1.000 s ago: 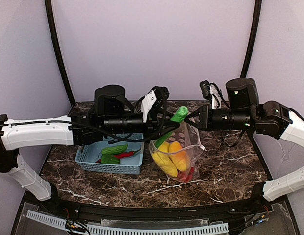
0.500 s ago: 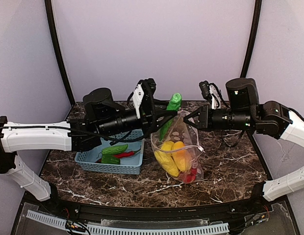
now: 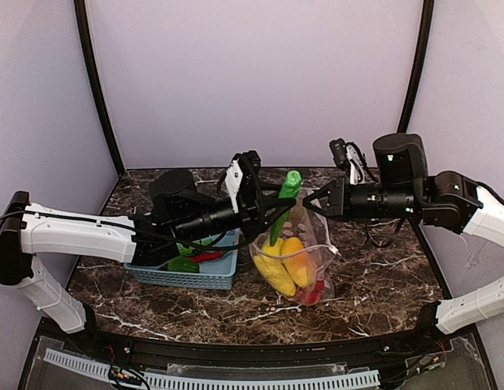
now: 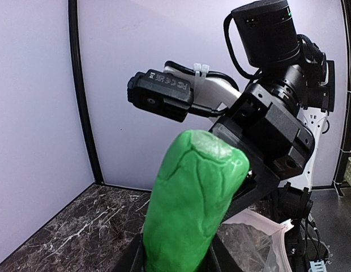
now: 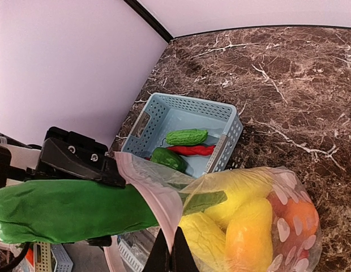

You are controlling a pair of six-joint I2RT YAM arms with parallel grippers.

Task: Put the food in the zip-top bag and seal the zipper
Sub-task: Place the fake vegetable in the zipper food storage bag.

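Note:
My left gripper is shut on a long bright green toy vegetable. The piece stands nearly upright, its lower end inside the mouth of the zip-top bag. My right gripper is shut on the bag's pink-tinted rim and holds the mouth open. The zipper strip itself is hard to make out. Through the dotted plastic I see yellow pieces, an orange one and something red.
A light blue lattice basket stands left of the bag. It holds a green cucumber, a red chili and a darker green piece. Black posts rise at the back corners of the marble table.
My left gripper has turned the green vegetable from slanted to nearly upright with its tip in the bag. The right gripper has kept its hold on the rim.

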